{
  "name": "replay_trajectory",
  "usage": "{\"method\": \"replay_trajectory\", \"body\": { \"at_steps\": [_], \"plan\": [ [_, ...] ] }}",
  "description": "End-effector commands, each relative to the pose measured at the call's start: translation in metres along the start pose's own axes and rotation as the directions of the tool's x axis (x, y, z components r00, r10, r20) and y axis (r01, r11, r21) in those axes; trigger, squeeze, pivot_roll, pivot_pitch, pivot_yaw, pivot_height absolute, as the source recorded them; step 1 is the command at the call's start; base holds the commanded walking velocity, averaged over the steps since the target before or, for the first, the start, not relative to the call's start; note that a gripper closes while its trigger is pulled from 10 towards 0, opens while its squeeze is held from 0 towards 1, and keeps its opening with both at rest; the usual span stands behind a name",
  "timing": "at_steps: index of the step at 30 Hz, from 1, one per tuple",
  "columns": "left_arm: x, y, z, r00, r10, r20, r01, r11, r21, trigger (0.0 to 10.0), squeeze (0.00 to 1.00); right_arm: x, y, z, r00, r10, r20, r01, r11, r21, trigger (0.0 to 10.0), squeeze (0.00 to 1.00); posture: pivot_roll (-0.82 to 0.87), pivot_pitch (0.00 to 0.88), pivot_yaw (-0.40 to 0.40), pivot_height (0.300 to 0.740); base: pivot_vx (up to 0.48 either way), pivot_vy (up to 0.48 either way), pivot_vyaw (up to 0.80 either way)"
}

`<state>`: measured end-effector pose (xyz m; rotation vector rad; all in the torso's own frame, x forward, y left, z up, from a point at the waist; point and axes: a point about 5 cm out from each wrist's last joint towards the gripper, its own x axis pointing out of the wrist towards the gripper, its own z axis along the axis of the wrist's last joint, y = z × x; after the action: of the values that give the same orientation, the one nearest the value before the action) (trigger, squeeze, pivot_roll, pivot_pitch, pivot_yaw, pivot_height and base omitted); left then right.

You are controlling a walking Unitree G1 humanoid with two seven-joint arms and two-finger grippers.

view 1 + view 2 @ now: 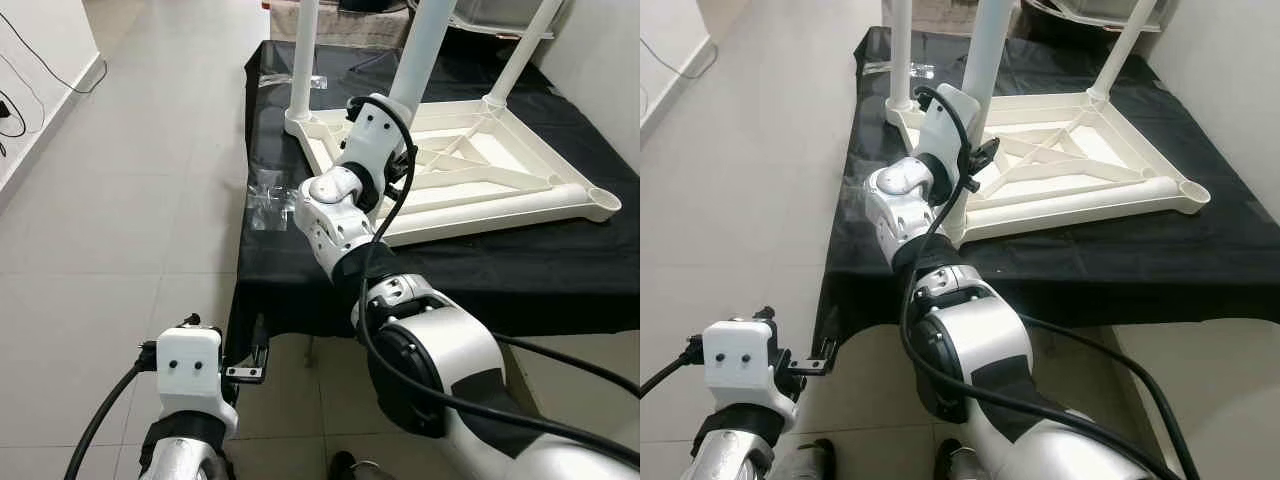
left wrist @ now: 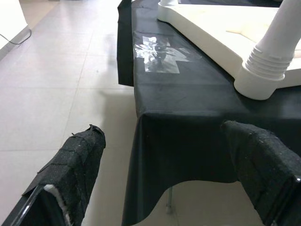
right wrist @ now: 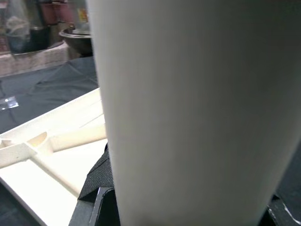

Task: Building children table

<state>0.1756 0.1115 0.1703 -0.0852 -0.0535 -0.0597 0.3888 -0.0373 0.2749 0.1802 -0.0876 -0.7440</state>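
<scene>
A white children's table [image 1: 480, 170] lies upside down on a black-covered worktop [image 1: 520, 270]. Three white legs stand up from its corners: one at the far left [image 1: 303, 50], one in the middle [image 1: 425, 50] and one at the far right [image 1: 520, 55]. The near right corner socket [image 1: 603, 203] is empty. My right gripper [image 1: 405, 150] is around the middle leg low down; the leg [image 3: 188, 94] sits between its fingers [image 3: 94, 200]. My left gripper [image 1: 247, 365] hangs low before the worktop's front left corner, open, with nothing between its fingers [image 2: 80, 160].
Strips of clear tape are stuck on the cloth near its left edge [image 1: 268, 195] and further back [image 1: 318, 80]. Tiled floor [image 1: 120, 200] stretches to the left, with cables [image 1: 20, 110] along the left wall. A wall stands close on the right.
</scene>
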Motion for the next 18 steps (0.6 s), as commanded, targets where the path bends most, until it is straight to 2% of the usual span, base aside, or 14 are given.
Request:
{"method": "replay_trajectory", "body": {
  "at_steps": [1,4,6,9,18],
  "plan": [
    [-0.003,-0.013,0.003,0.994,-0.112,-0.002,0.112,0.994,-0.013,10.0,0.00,0.002,-0.010,-0.025,0.986,-0.085,-0.145,0.080,0.996,-0.042,10.0,0.00,0.11,0.278,-0.114,0.740,0.000,0.000,0.00],
    [-0.008,-0.033,0.012,0.943,-0.332,0.030,0.333,0.943,-0.029,10.0,0.00,0.002,-0.010,-0.024,0.989,-0.085,-0.117,0.077,0.995,-0.067,10.0,0.00,0.11,0.278,-0.114,0.740,0.000,0.000,0.00],
    [-0.008,-0.040,0.017,0.920,-0.389,0.048,0.391,0.918,-0.063,10.0,0.00,0.001,-0.009,-0.026,0.988,-0.089,-0.130,0.080,0.994,-0.075,10.0,0.00,0.11,0.276,-0.110,0.740,0.000,0.000,0.00],
    [-0.009,-0.045,0.017,0.904,-0.425,0.048,0.428,0.901,-0.071,10.0,0.00,-0.001,-0.008,-0.027,0.988,-0.080,-0.133,0.071,0.995,-0.071,10.0,0.00,0.11,0.276,-0.110,0.740,0.000,0.000,0.00],
    [-0.014,-0.045,0.012,0.916,-0.400,0.028,0.401,0.912,-0.091,10.0,0.00,-0.013,-0.001,-0.031,0.988,-0.031,-0.153,0.019,0.997,-0.076,10.0,0.00,0.11,0.276,-0.107,0.740,0.000,0.000,0.00]
  ]
}}
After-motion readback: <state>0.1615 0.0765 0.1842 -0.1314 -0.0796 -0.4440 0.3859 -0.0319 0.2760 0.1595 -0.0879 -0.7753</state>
